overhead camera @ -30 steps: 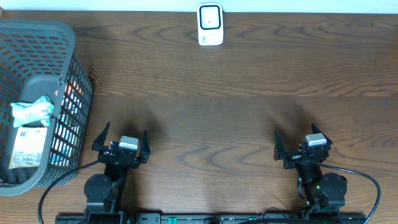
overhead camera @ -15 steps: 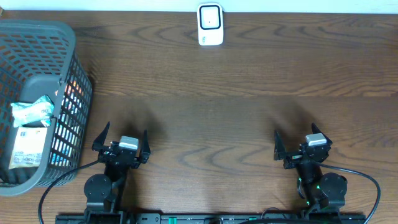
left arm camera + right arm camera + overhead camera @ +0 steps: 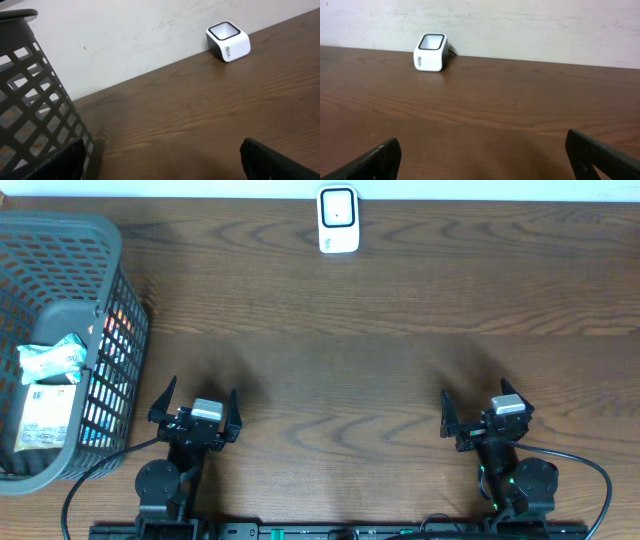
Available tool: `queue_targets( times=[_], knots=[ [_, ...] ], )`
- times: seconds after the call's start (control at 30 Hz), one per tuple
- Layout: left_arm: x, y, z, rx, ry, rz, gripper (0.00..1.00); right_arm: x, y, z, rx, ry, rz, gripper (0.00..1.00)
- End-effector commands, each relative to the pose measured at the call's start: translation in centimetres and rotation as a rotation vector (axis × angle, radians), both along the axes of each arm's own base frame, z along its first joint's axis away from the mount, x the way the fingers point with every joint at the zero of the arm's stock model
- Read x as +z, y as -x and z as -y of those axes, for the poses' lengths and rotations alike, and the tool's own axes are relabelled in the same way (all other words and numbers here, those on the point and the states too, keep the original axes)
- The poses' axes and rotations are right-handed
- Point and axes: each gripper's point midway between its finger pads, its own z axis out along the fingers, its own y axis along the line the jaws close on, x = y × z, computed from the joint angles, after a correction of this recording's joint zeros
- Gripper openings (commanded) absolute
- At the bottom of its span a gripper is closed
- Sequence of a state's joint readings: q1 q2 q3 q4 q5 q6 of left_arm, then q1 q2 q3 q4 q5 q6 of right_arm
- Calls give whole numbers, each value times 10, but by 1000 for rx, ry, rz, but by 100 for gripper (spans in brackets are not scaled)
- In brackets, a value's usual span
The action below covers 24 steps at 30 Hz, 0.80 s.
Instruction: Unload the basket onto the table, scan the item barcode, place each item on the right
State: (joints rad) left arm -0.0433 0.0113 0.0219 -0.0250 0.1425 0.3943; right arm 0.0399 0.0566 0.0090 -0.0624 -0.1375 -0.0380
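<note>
Hovering low in frame, empty: left gripper (image 3: 202, 396), right gripper (image 3: 476, 400), jaws wide. Pick step not begun. Packet (image 3: 52, 359) in basket (image 3: 128, 330), far left; scanner (image 3: 338, 219) top centre. Next: reach left gripper into basket, grasp packet, avoid rim.

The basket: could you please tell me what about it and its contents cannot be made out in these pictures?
- Overhead: the basket runs off the left edge, so that side is unseen.
- Overhead: print on the flat white packet is too small to read.
- Overhead: coloured items behind the mesh wall are only glimpsed.
- Left wrist: only the basket's wall shows; contents hidden.
</note>
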Motion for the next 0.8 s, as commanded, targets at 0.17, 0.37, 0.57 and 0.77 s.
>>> queue_targets(
  times=[0.17, 0.37, 0.57, 0.77],
  knots=[
    [-15, 1, 0, 0, -15, -43, 98, -1, 0, -1, 3, 12, 2, 99],
    [-16, 1, 0, 0, -15, -44, 98, -1, 0, -1, 3, 12, 2, 99],
    [-15, 1, 0, -3, -14, -40, 98, -1, 0, -1, 2, 12, 2, 99],
    [1, -1, 1, 0, 69, 10, 98, -1, 0, -1, 3, 12, 2, 99]
  ],
)
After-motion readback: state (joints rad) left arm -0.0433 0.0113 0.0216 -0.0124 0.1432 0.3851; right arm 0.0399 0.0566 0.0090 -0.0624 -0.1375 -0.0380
